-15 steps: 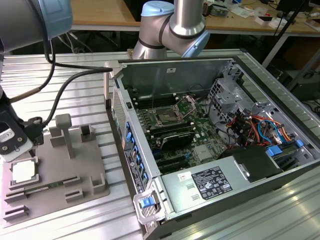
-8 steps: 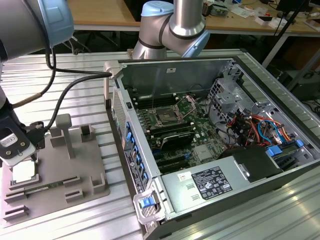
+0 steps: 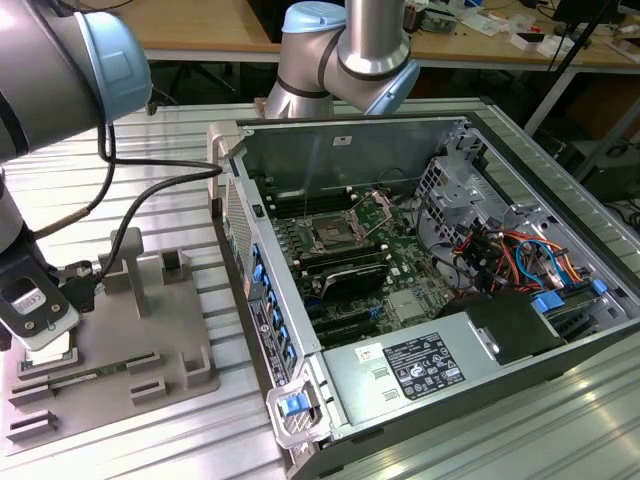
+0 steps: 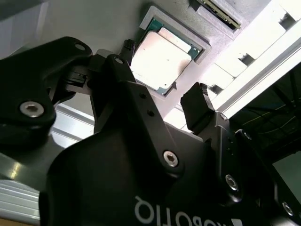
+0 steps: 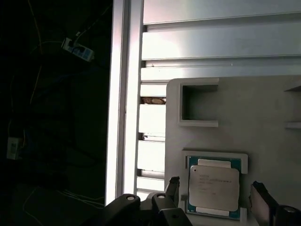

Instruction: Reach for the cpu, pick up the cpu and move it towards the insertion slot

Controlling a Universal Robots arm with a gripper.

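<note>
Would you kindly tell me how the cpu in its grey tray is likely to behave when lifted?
The cpu looks rigid under its flat metal top, so it probably won't flex. Thin and flat, it shouldn't roll. The close-fitting tray recess might snag it.

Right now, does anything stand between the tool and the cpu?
Nothing visible does. In the first wrist view the open tool hangs over the cpu, which lies bare in its grey tray recess, a finger to each side.
</note>
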